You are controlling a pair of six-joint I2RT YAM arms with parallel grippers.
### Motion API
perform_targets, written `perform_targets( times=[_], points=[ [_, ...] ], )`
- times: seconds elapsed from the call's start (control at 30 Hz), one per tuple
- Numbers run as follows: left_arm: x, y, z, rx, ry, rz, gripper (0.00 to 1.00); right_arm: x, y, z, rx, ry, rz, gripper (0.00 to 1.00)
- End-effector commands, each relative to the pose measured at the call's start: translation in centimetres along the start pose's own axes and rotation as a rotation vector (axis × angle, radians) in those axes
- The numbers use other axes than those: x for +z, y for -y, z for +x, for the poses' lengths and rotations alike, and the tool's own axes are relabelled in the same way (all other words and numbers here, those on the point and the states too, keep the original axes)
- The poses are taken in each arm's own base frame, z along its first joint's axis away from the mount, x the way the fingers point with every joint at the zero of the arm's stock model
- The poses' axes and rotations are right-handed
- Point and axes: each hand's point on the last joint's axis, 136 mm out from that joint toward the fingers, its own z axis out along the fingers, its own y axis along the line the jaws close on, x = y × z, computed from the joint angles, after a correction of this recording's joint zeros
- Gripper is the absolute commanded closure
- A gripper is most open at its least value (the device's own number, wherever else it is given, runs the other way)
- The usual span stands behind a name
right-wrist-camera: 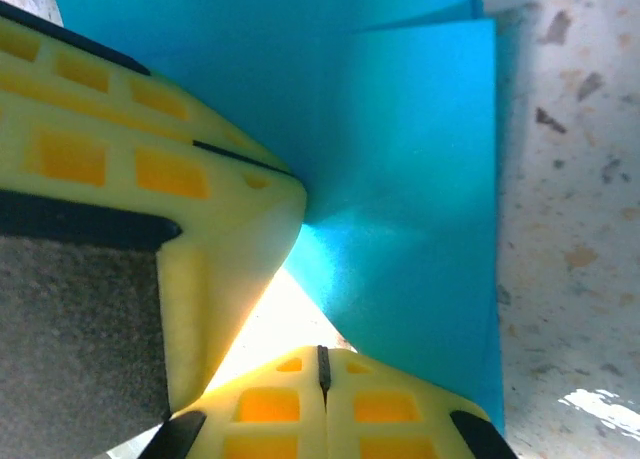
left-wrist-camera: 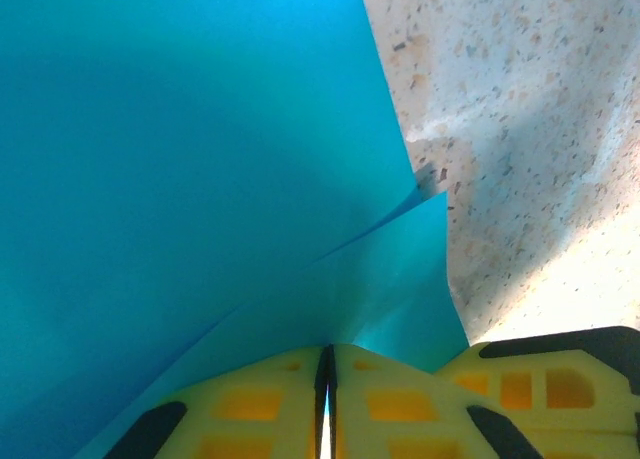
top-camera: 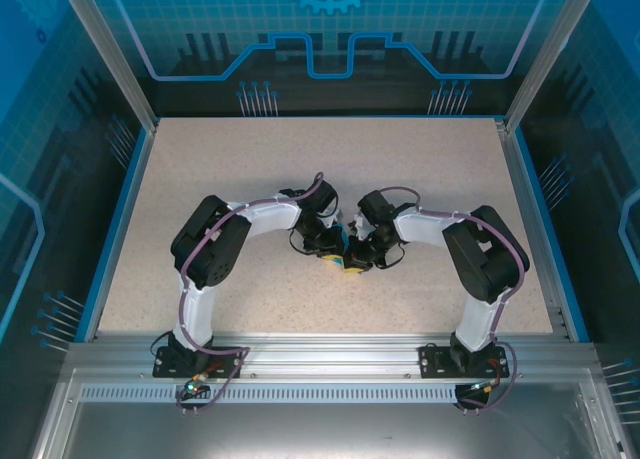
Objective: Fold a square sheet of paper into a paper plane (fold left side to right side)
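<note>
Left gripper (left-wrist-camera: 326, 374) is slightly open at the thin bright cyan-blue paper sheet (left-wrist-camera: 200, 159), which stands creased above the speckled beige tabletop (left-wrist-camera: 520, 99) at mid-table. Right gripper (right-wrist-camera: 322, 364) is closed tight against the sheet's lower edge.

One cyan paper sheet (left-wrist-camera: 180, 149); two arms (top-camera: 215, 244) (top-camera: 485, 249); one table (top-camera: 300, 159).

I saw plain bright cyan-blue on the sheet of paper (left-wrist-camera: 180, 159), pale yellow with black inlays on the left end effector (left-wrist-camera: 326, 384) and right end effector (right-wrist-camera: 322, 369), and dark-speckled beige on the counter (left-wrist-camera: 540, 99).
</note>
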Motion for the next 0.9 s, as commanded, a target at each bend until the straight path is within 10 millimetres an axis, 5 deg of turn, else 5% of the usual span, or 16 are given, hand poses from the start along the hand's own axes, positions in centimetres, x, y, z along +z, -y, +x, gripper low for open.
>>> perform_targets(
  times=[0.0, 0.3, 0.87],
  points=[
    [1.1, -2.7, 0.7, -0.051, -0.024, -0.091, 0.87, -0.6, -1.2, -1.2, -0.002, 0.055, -0.027, 0.98],
    [1.2, -3.0, 0.8, -0.054, -0.025, -0.101, 0.87, -0.6, -0.2, -1.3, 0.030, 0.075, -0.007, 1.00],
    [1.3, -4.0, 0.5, -0.048, -0.016, -0.152, 0.88, -2.1, 8.5, 4.3, 0.195, 0.001, 0.153, 1.00]
  ],
)
